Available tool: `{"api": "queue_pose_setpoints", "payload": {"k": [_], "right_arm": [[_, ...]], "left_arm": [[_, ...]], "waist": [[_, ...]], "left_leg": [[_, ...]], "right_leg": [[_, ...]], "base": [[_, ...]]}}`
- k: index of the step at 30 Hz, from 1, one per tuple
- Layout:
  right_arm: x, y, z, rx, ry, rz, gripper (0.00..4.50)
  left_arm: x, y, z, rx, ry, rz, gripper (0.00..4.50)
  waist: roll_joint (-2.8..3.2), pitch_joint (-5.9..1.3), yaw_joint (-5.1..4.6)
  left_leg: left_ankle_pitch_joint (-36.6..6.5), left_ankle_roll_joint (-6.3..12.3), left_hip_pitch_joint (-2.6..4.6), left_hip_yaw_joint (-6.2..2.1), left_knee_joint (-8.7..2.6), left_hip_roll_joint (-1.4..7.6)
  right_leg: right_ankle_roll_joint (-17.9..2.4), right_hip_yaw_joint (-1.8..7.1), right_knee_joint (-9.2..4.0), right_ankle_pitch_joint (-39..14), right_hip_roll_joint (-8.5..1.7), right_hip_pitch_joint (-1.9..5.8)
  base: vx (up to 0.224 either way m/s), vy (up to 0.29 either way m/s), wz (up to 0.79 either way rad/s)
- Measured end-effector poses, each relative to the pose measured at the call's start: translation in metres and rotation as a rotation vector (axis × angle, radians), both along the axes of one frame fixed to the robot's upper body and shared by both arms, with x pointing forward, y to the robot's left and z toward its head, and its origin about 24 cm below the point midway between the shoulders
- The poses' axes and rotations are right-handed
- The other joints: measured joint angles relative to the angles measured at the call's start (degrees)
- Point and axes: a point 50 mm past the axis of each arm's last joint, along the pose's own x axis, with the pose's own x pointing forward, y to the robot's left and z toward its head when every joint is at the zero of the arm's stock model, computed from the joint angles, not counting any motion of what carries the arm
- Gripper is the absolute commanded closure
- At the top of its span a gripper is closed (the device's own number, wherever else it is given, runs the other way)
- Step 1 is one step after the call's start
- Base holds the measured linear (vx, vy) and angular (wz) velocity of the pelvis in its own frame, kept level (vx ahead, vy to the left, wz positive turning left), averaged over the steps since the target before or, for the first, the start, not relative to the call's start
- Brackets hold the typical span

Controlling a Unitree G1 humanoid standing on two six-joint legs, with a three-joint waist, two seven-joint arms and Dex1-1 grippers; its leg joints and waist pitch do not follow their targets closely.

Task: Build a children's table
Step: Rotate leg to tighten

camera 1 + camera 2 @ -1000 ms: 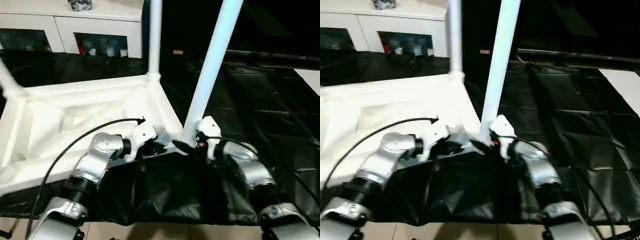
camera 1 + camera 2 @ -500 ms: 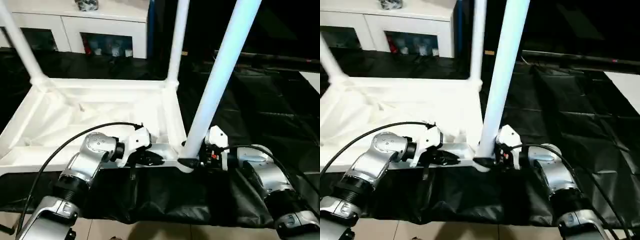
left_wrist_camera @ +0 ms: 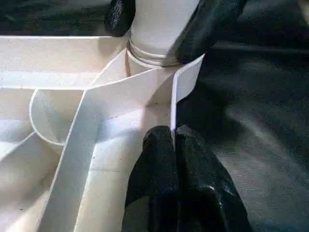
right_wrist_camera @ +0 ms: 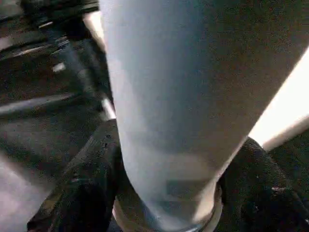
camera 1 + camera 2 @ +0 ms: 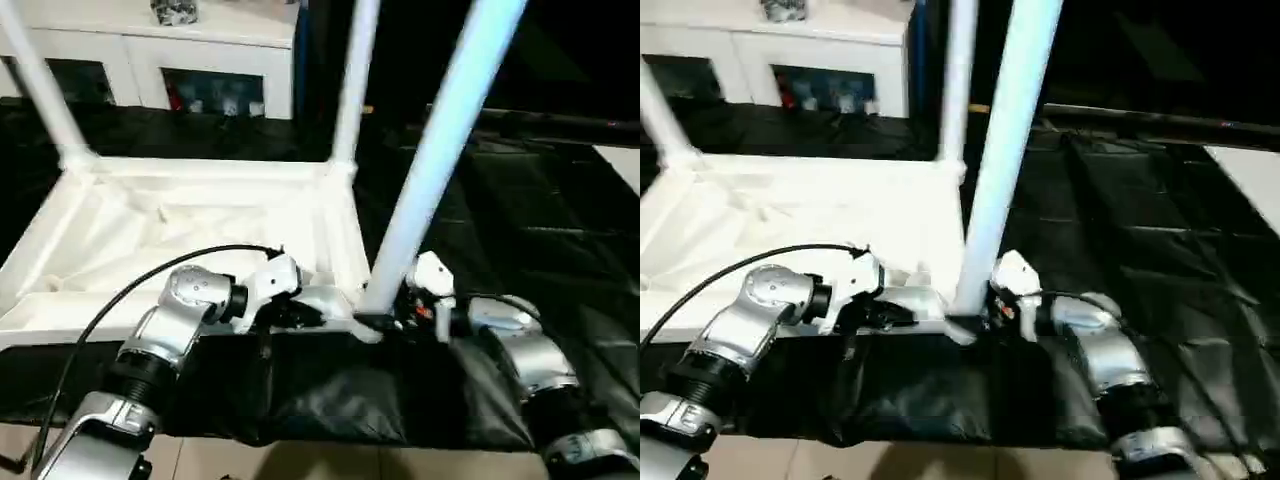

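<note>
Children's table (image 5: 180,220) lies upside down on black sheeting (image 5: 520,230), ribbed underside up, near edge resting on the sheeting. Three legs stand in corner sockets: near-right leg (image 5: 430,170), far-right leg (image 5: 352,80), far-left leg (image 5: 40,85).

Right pincer (image 5: 385,322) straddles the base of the near-right leg right at the socket, one black finger (image 4: 82,188) on each side, gripping the leg. Left pincer (image 5: 318,316) is pressed together on the thin rim wall of the tabletop, just beside that same corner. Both pincers crowd one corner; little room between them. Open sheeting to the right of the tabletop, well apart from everything.

Left wrist view adds: fingertips (image 3: 166,150) pinch the rim edge, curved ribs inside the corner, and the right pincer's fingers flanking the leg collar. Right wrist view adds the leg base close up.

Behind: white cabinet (image 5: 170,50) with glass doors, dark room. Pale floor tiles (image 5: 300,460) along the near edge.
</note>
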Motion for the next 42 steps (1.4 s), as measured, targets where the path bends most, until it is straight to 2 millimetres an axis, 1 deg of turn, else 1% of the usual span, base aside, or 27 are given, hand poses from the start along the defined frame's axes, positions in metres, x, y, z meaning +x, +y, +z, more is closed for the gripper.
{"api": "queue_pose_setpoints", "payload": {"k": [1,3,5,7,9,11,13,14,15,18,19,20,23,25,30,32,35,37,40,41,42], "right_arm": [[0.005,0.004,-0.001,0.003,-0.001,-0.068,1.96],[0.014,0.01,-0.003,0.01,0.006,-0.208,1.96],[0.018,0.012,-0.004,0.01,0.012,-0.274,1.96],[0.025,0.022,-0.004,0.006,0.022,-0.39,1.96],[0.032,0.028,-0.002,-0.006,0.028,-0.469,1.96],[0.034,0.029,-0.003,-0.007,0.026,-0.522,1.96],[0.036,0.032,-0.003,-0.007,0.019,-0.54,1.96],[0.037,0.032,-0.002,-0.002,0.012,-0.542,1.4],[0.037,0.032,-0.002,0.0,0.011,-0.543,1.26],[0.038,0.032,-0.003,-0.027,0.001,-0.532,1.19],[0.038,0.032,-0.003,-0.03,0.0,-0.533,1.02],[0.038,0.031,-0.003,-0.043,-0.008,-0.526,0.78],[0.037,0.03,-0.003,-0.05,-0.024,-0.495,0.78],[0.037,0.027,-0.002,-0.058,-0.042,-0.45,0.78],[0.031,0.02,0.001,-0.038,-0.075,-0.306,0.78],[0.024,0.012,0.002,-0.026,-0.072,-0.195,0.78],[0.015,0.001,0.003,-0.031,-0.058,-0.069,0.78],[0.01,-0.005,0.005,-0.029,-0.044,-0.012,0.78],[0.002,-0.012,0.005,-0.024,-0.024,0.072,0.78],[-0.001,-0.013,0.006,-0.021,-0.013,0.103,0.95],[-0.005,-0.015,0.005,-0.021,-0.006,0.13,0.95]], "left_arm": [[0.002,-0.002,-0.001,0.003,-0.012,0.042,4.5],[0.006,-0.011,-0.003,0.002,-0.026,0.115,4.5],[0.007,-0.016,-0.003,-0.002,-0.032,0.146,4.5],[0.01,-0.022,-0.005,0.001,-0.041,0.207,4.5],[0.012,-0.028,-0.005,0.001,-0.048,0.251,4.5],[0.014,-0.034,-0.006,0.001,-0.054,0.272,4.5],[0.015,-0.036,-0.006,0.004,-0.062,0.285,4.5],[0.015,-0.036,-0.005,0.006,-0.067,0.288,4.5],[0.015,-0.036,-0.005,0.007,-0.069,0.288,4.5],[0.016,-0.039,-0.004,0.006,-0.073,0.279,4.5],[0.016,-0.039,-0.004,0.005,-0.071,0.275,4.5],[0.015,-0.04,-0.004,0.003,-0.072,0.268,4.5],[0.015,-0.039,-0.003,-0.002,-0.071,0.25,4.5],[0.015,-0.038,-0.002,-0.009,-0.066,0.234,4.5],[0.013,-0.027,0.001,-0.023,-0.047,0.175,4.5],[0.01,-0.021,0.003,-0.027,-0.036,0.121,4.5],[0.007,-0.016,0.005,-0.027,-0.028,0.055,4.5],[0.005,-0.014,0.006,-0.026,-0.025,0.022,4.5],[0.002,-0.011,0.006,-0.03,-0.004,-0.029,4.5],[0.001,-0.01,0.006,-0.029,0.005,-0.049,4.5],[0.0,-0.009,0.006,-0.029,0.013,-0.066,4.5]], "waist": [[-0.04,0.0,-0.54],[-0.03,0.0,-1.24],[0.0,-0.01,-1.55],[0.06,-0.05,-2.0],[0.07,-0.05,-2.11],[0.14,-0.09,-2.1],[0.24,-0.13,-2.08],[0.25,-0.13,-2.08],[0.25,-0.13,-2.05],[0.21,-0.11,-1.97],[0.21,-0.11,-1.96],[0.22,-0.11,-1.87],[0.29,-0.07,-1.73],[0.35,-0.04,-1.63],[0.59,0.06,-1.09],[0.77,0.17,-0.49],[0.91,0.26,0.02],[0.9,0.26,0.16],[0.91,0.28,0.61],[0.91,0.28,0.8],[0.91,0.28,1.02]], "left_leg": [[0.0,0.0,0.03,-0.01,0.0,-0.03],[0.0,0.0,0.05,-0.05,0.0,-0.05],[0.0,0.01,0.03,-0.06,-0.02,-0.07],[0.0,0.01,0.05,-0.06,0.01,-0.09],[0.0,0.01,0.04,-0.11,0.01,-0.1],[0.0,0.01,0.04,-0.12,0.0,-0.13],[-0.01,0.01,0.03,-0.13,-0.03,-0.13],[-0.01,0.01,0.01,-0.13,-0.06,-0.13],[-0.01,0.01,0.0,-0.14,-0.08,-0.13],[0.0,0.01,-0.06,-0.16,-0.09,-0.12],[0.0,0.01,-0.06,-0.16,-0.08,-0.12],[0.0,0.01,-0.09,-0.16,-0.09,-0.12],[-0.01,0.01,-0.13,-0.15,-0.17,-0.12],[-0.01,0.0,-0.17,-0.15,-0.29,-0.12],[0.0,0.0,-0.28,-0.15,-0.53,0.0],[0.0,0.01,-0.37,-0.15,-0.53,0.05],[0.02,0.03,-0.55,-0.1,-0.34,0.05],[-0.01,0.08,-0.72,-0.09,-0.21,0.04],[-0.07,0.17,-0.78,-0.01,0.01,0.04],[-0.07,0.15,-0.76,0.03,0.02,0.05],[-0.06,0.15,-0.74,0.07,0.0,0.06]], "right_leg": [[0.01,0.01,-0.03,0.0,-0.01,0.0],[0.02,-0.01,-0.24,-0.01,-0.03,-0.01],[0.03,0.0,-0.39,-0.02,-0.03,-0.01],[0.03,0.02,-0.35,-0.02,-0.04,-0.02],[0.03,-0.01,-0.4,-0.02,-0.04,-0.06],[0.04,0.01,-0.43,-0.02,-0.04,-0.07],[0.04,0.01,-0.43,-0.02,-0.04,-0.07],[0.04,-0.01,-0.41,-0.02,-0.04,-0.1],[0.04,-0.02,-0.41,-0.02,-0.04,-0.1],[0.03,-0.03,-0.39,-0.01,-0.04,-0.11],[0.02,-0.03,-0.38,0.0,-0.03,-0.09],[0.02,-0.03,-0.38,0.0,-0.04,-0.1],[0.0,-0.04,-0.35,0.02,-0.04,-0.12],[0.0,-0.06,-0.33,0.03,-0.04,-0.2],[-0.33,-0.21,-0.19,0.25,0.04,-0.36],[-0.26,-0.25,-0.21,0.19,0.08,-0.38],[-0.27,-0.21,-0.3,0.12,0.06,-0.39],[-0.27,-0.22,-0.39,0.12,0.01,-0.4],[-0.28,-0.19,-0.36,0.12,-0.03,-0.4],[-0.28,-0.2,-0.32,0.12,-0.03,-0.4],[-0.28,-0.21,-0.31,0.12,-0.03,-0.39]], "base": [[0.0,0.0,0.0],[0.0,0.0,0.0],[0.0,0.0,0.0],[0.0,0.0,0.0],[0.0,0.0,0.0],[0.0,0.0,0.0],[0.0,0.0,0.0],[0.0,0.0,0.0],[0.0,0.0,0.0],[0.0,0.0,0.0],[0.0,0.0,0.0],[0.0,0.0,0.0],[0.0,0.0,0.0],[0.0,0.0,0.0],[0.0,0.0,0.0],[0.0,0.0,0.0],[0.0,0.0,0.0],[0.0,0.0,0.0],[0.0,0.0,0.0],[0.0,0.0,0.0],[0.0,0.0,0.0]]}}
